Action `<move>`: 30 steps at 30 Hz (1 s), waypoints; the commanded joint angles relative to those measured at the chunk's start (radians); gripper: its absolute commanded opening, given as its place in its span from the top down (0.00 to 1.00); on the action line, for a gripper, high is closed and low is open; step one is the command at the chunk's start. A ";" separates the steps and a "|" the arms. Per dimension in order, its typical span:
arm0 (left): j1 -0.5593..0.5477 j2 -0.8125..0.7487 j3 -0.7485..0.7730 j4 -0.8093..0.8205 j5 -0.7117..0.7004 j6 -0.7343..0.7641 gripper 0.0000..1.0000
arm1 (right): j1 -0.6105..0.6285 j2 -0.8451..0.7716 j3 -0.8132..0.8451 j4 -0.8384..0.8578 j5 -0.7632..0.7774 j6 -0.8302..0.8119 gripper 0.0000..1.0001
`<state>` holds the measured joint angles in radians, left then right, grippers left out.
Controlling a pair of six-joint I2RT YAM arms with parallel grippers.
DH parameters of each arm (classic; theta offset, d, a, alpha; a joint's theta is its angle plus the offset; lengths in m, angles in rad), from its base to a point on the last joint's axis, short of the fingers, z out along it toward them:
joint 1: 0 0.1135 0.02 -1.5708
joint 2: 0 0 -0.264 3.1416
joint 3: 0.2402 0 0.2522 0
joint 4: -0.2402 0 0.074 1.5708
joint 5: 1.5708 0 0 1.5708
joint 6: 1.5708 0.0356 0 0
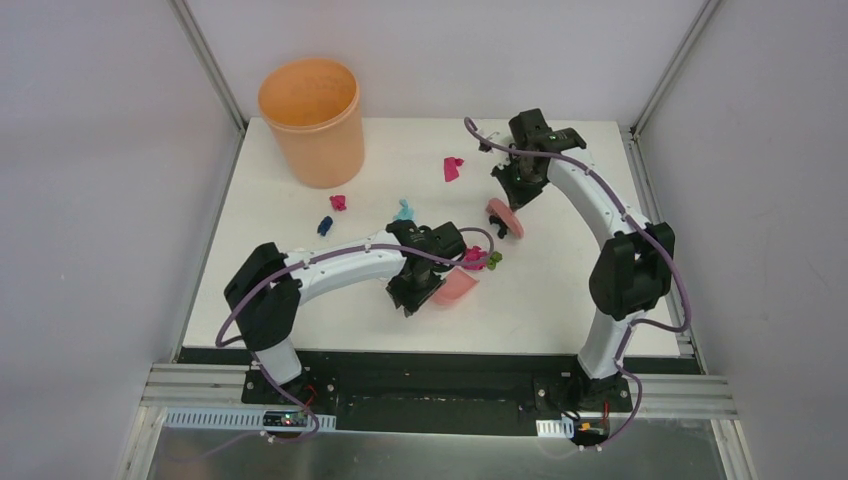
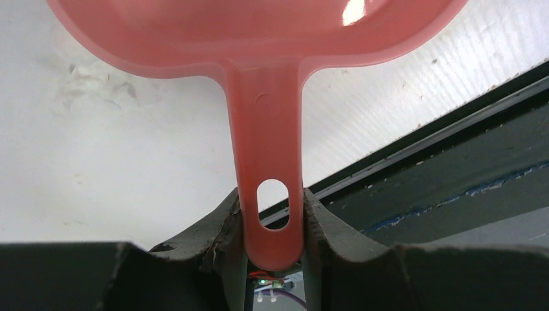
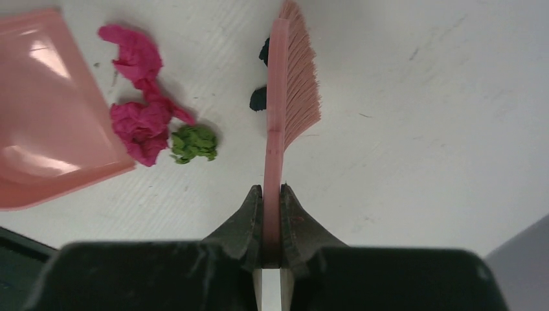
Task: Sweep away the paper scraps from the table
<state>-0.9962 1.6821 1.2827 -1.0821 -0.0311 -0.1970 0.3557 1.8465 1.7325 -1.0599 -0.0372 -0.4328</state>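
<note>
Closest to the right wrist camera, the right gripper [image 3: 272, 201] has its claw pinched narrow on the flat handle of the brush [image 3: 288, 97]. The brush points away with its bristles fanned out to the right, low over the table [image 3: 421, 129]; whether they touch it cannot be told. Just left of the brush lie paper scraps [image 3: 145, 123]: two magenta wads [image 3: 133, 52] touching each other, a green wad [image 3: 193, 144] against the nearer one, and two black bits [image 3: 258, 99] tucked beside the brush's left face. Left again is the open mouth of the dustpan [image 3: 45, 129], its lip just beside the magenta wads.

From the left wrist, the left gripper [image 2: 272, 210] is clamped on the dustpan's handle at its hanging hole. The scoop is tilted over the white top, and the table's black front edge runs off to the right.

From above, this cluster sits near the middle of the table, between the dustpan on its near side and the brush on its far right. More scraps lie apart to the left: a light blue wad [image 1: 404, 211], a small magenta wad [image 1: 339, 203] and a dark blue wad [image 1: 325, 226] just nearer than it. A lone magenta scrap [image 1: 453, 168] lies farther back, left of the right gripper. An orange bucket [image 1: 312, 120] stands upright at the far left corner.
</note>
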 commanded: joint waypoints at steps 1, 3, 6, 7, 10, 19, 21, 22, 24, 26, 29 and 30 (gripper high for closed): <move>-0.012 0.042 0.056 0.043 0.029 0.033 1.00 | 0.051 -0.029 -0.054 -0.090 -0.203 0.119 1.00; -0.012 0.057 0.064 0.063 0.030 0.050 1.00 | 0.066 -0.036 -0.063 -0.098 -0.232 0.137 1.00; -0.013 0.085 0.072 0.086 0.060 0.067 1.00 | 0.079 -0.047 -0.063 -0.111 -0.295 0.160 1.00; -0.013 0.092 0.074 0.090 0.062 0.069 1.00 | 0.081 -0.049 -0.060 -0.119 -0.315 0.166 1.00; -0.012 0.113 0.080 0.102 0.066 0.068 1.00 | 0.086 -0.065 -0.044 -0.149 -0.364 0.188 1.00; -0.013 0.101 0.044 0.151 0.053 0.057 1.00 | 0.083 -0.189 -0.031 -0.206 -0.448 0.221 1.00; -0.012 0.071 0.018 0.182 0.051 0.057 1.00 | 0.080 -0.212 -0.031 -0.196 -0.420 0.216 1.00; -0.013 0.046 -0.006 0.203 0.054 0.057 1.00 | 0.073 -0.216 -0.026 -0.196 -0.413 0.216 1.00; -0.013 0.008 -0.048 0.256 0.070 0.064 1.00 | 0.065 -0.215 -0.004 -0.208 -0.397 0.212 1.00; -0.013 -0.019 -0.079 0.298 0.074 0.069 1.00 | 0.061 -0.211 0.021 -0.218 -0.357 0.207 1.00; -0.013 -0.043 -0.106 0.330 0.059 0.071 1.00 | 0.047 -0.205 0.079 -0.236 -0.317 0.200 1.00; -0.012 -0.048 -0.111 0.334 0.051 0.071 1.00 | 0.040 -0.205 0.096 -0.238 -0.297 0.201 1.00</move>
<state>-0.9962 1.7042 1.1931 -0.8402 0.0250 -0.1413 0.4183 1.6634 1.7313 -1.2823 -0.3965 -0.2333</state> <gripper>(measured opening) 0.304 0.081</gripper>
